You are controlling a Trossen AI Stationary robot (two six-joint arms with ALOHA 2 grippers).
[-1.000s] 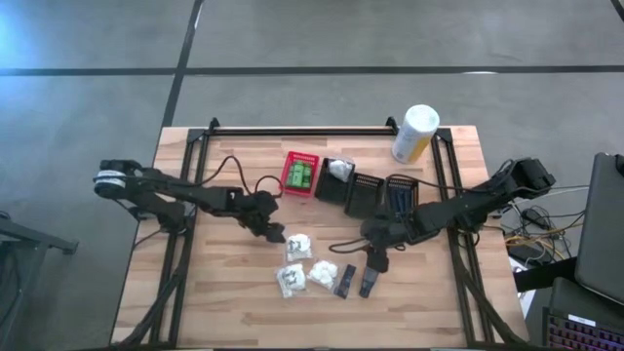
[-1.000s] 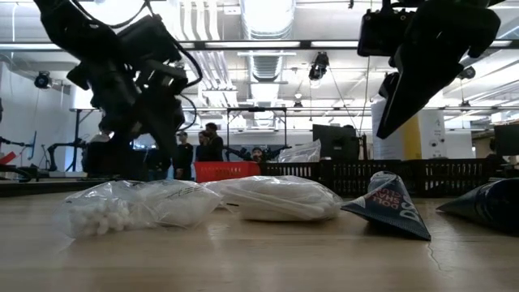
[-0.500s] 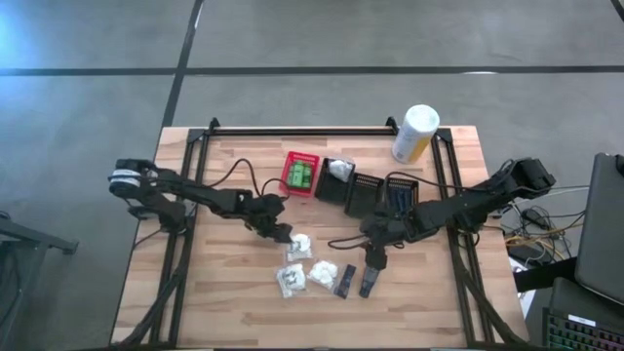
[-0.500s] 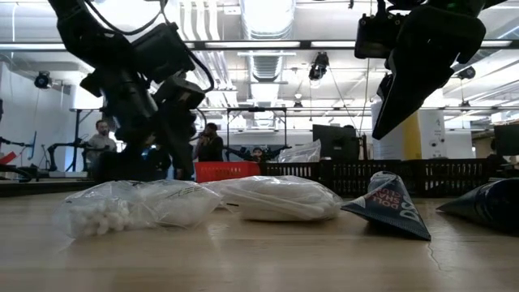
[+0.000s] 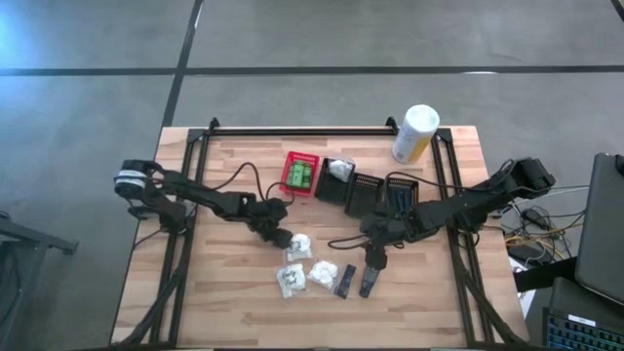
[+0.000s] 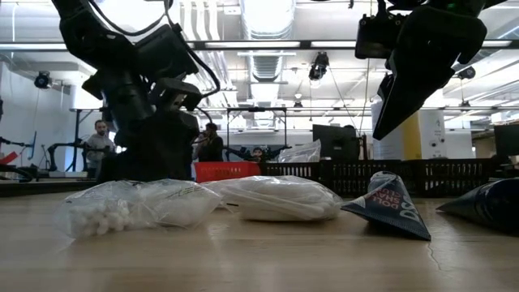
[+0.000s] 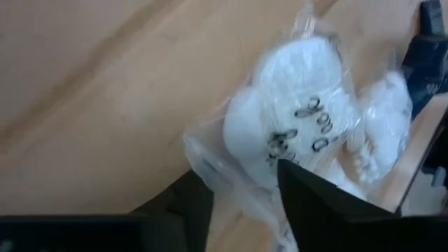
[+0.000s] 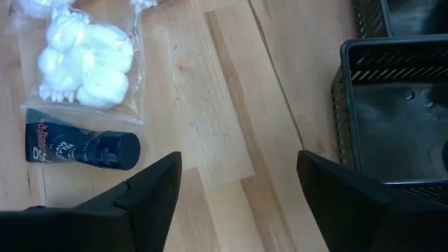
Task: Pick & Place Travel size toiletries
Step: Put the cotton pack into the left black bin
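From above, the left gripper [image 5: 283, 237] is seen at a white pouch [image 5: 298, 244] mid-table. In the left wrist view, its fingers [image 7: 308, 203] are closing around the pouch [image 7: 294, 133], whose handwriting cannot be read. In the right wrist view, the right gripper [image 8: 238, 189] is spread empty above bare wood beside a dark tube [image 8: 80, 148] with unreadable print.

You get even, bright overhead light; ceiling fixtures [image 6: 268, 16] glare in the low view, and the left wrist view seems blurred, perhaps by closeness.
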